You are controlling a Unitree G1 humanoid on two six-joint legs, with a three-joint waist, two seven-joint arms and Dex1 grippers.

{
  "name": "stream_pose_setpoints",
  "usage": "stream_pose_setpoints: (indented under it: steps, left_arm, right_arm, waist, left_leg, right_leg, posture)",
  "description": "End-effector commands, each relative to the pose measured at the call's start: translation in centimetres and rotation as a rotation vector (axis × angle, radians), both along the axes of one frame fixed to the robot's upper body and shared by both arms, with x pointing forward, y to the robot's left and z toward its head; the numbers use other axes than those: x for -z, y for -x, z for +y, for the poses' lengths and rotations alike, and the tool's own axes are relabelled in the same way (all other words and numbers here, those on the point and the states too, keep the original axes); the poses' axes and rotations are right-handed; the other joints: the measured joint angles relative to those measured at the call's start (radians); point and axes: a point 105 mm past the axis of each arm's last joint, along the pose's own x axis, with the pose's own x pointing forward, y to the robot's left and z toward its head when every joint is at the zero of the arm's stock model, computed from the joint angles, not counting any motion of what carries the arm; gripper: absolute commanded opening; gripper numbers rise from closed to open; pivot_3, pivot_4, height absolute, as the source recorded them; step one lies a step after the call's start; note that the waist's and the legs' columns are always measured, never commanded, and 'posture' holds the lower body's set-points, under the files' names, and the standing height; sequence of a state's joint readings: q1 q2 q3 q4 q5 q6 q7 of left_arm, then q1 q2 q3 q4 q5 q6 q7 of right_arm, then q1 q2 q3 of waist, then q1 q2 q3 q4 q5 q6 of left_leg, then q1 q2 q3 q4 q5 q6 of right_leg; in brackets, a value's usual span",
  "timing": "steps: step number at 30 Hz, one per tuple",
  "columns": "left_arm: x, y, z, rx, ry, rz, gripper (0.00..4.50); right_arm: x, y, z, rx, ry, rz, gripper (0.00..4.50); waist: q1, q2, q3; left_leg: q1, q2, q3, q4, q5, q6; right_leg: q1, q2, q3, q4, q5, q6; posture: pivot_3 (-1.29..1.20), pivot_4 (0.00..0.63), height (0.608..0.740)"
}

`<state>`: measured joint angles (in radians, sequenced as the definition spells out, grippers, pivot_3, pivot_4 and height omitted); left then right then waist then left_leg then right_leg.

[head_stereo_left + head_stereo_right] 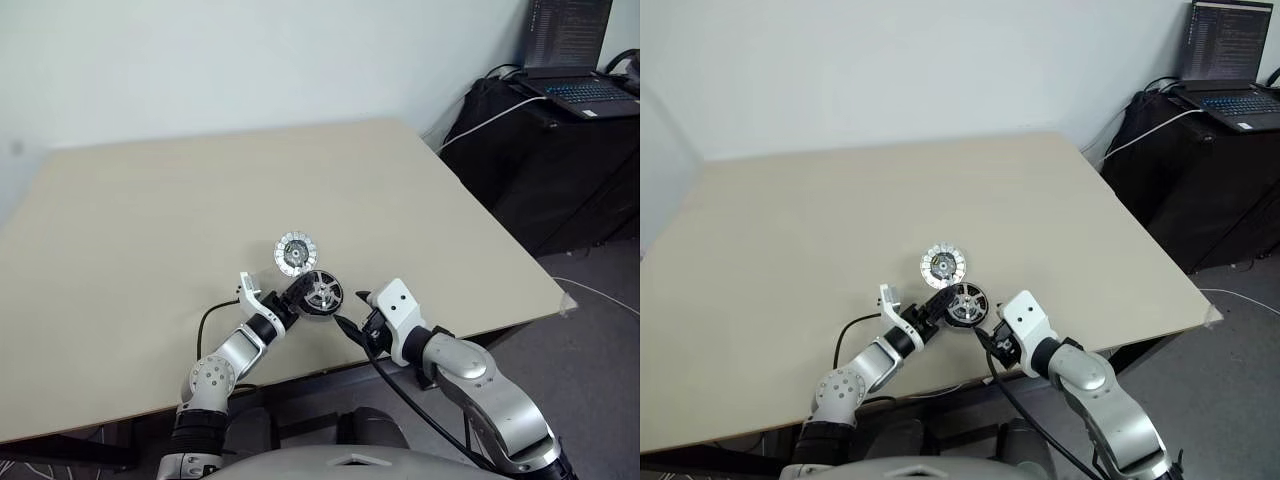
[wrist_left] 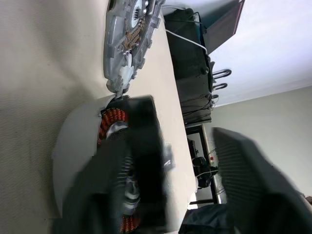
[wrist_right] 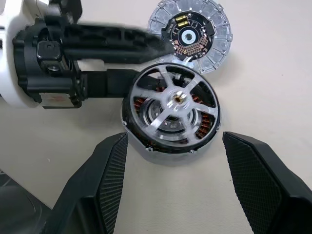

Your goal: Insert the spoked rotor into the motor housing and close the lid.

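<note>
A plain beige counter (image 1: 150, 220) stands against a pale wall, bare but for the parts near its front edge. At about two o'clock from it, beyond the far right corner, an open laptop (image 1: 575, 55) sits on dark cases (image 1: 545, 150) with a white cable (image 1: 490, 118) running across them; grey floor shows at the right.

The motor housing (image 3: 170, 114) lies flat on the counter, its copper windings visible under the spoked rotor (image 3: 176, 100), which already sits in it. The lid (image 3: 191, 35) lies just beside it at about eleven o'clock in the head views, segmented face up, apparently just touching it.

The left pincer (image 1: 296, 296) reaches in from eight o'clock, its fingers spread, one along the housing's rim and one toward the lid, gripping nothing that I can see. The right pincer (image 3: 170, 165) hangs wide at four o'clock, its fingers either side of the housing and clear of it.
</note>
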<state>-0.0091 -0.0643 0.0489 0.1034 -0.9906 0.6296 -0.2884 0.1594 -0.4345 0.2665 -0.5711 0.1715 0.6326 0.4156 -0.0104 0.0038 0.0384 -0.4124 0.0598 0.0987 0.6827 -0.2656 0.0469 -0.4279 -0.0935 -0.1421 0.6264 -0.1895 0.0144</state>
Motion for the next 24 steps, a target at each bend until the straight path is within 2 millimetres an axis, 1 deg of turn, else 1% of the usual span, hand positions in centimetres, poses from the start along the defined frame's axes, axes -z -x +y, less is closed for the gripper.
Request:
stream_pose_setpoints:
  steps: [1,2,3,10,12,17,19,24]
  left_arm:
    - [-1.7,-0.1,-2.3,0.014,0.086,-0.038,4.09]
    - [-1.9,-0.1,-2.2,0.015,0.087,-0.051,4.41]
    - [-2.2,-0.1,-2.1,0.015,0.087,-0.065,4.46]
    - [-4.2,0.4,-0.9,0.006,0.095,-0.184,4.46]
    - [-4.4,0.5,-0.8,0.013,0.082,-0.203,4.46]
    - [-5.6,0.9,-1.0,0.025,0.104,-0.287,4.46]
    - [-5.6,1.1,-1.1,0.029,0.096,-0.305,4.46]
    - [-4.5,1.0,-0.3,-0.002,0.036,-0.271,4.46]
  right_arm:
    - [-1.4,-0.3,0.3,-0.007,-0.020,-0.055,3.31]
    - [-1.3,-0.3,0.3,-0.008,-0.020,-0.054,3.31]
    - [-1.3,-0.3,0.3,-0.008,-0.021,-0.054,3.31]
    - [-1.3,-0.4,0.4,-0.014,-0.023,-0.052,3.31]
    - [-1.3,-0.4,0.4,-0.019,-0.023,-0.051,3.31]
    - [-1.3,-0.5,0.6,-0.031,-0.023,-0.051,3.31]
    - [-1.3,-0.5,0.6,-0.032,-0.023,-0.051,3.31]
    - [-1.3,-0.5,0.5,-0.034,-0.022,-0.052,3.31]
  waist:
    - [0.000,0.000,0.000]
    - [0.000,0.000,0.000]
    - [0.000,0.000,0.000]
    - [0.000,0.000,0.000]
    - [0.000,-0.001,0.000]
    - [-0.001,-0.001,0.001]
    - [-0.001,-0.001,0.001]
    - [0.000,-0.001,0.001]
  left_leg:
    - [0.000,0.000,0.000,0.000,0.000,0.000]
    - [0.000,0.000,0.000,0.000,0.000,0.000]
    - [0.001,0.000,0.000,0.000,0.000,0.000]
    - [0.000,0.000,0.000,0.000,0.000,0.000]
    - [-0.001,0.000,0.000,0.000,0.000,0.000]
    - [-0.001,0.000,0.000,0.001,0.000,0.000]
    - [-0.001,0.000,0.000,0.001,0.000,0.000]
    - [-0.001,0.000,0.000,0.001,0.000,0.000]
  right_leg:
    - [0.000,0.000,0.000,0.000,0.000,0.000]
    - [0.000,0.000,0.000,0.000,0.000,0.000]
    - [0.001,0.000,0.000,0.000,0.000,0.000]
    - [-0.001,0.000,0.000,0.000,0.000,0.000]
    - [-0.001,0.000,0.000,0.000,0.000,0.000]
    - [-0.001,0.000,0.000,0.000,0.000,0.000]
    - [-0.001,0.000,0.000,0.000,0.000,0.000]
    - [0.000,0.000,0.000,0.000,0.000,0.000]
  posture:
    - [0.00,0.000,0.740]
    - [0.00,0.000,0.740]
    - [0.00,0.000,0.740]
    - [0.00,0.000,0.740]
    - [0.00,0.000,0.740]
    - [0.00,0.000,0.740]
    - [0.00,0.000,0.740]
    - [0.00,0.000,0.740]
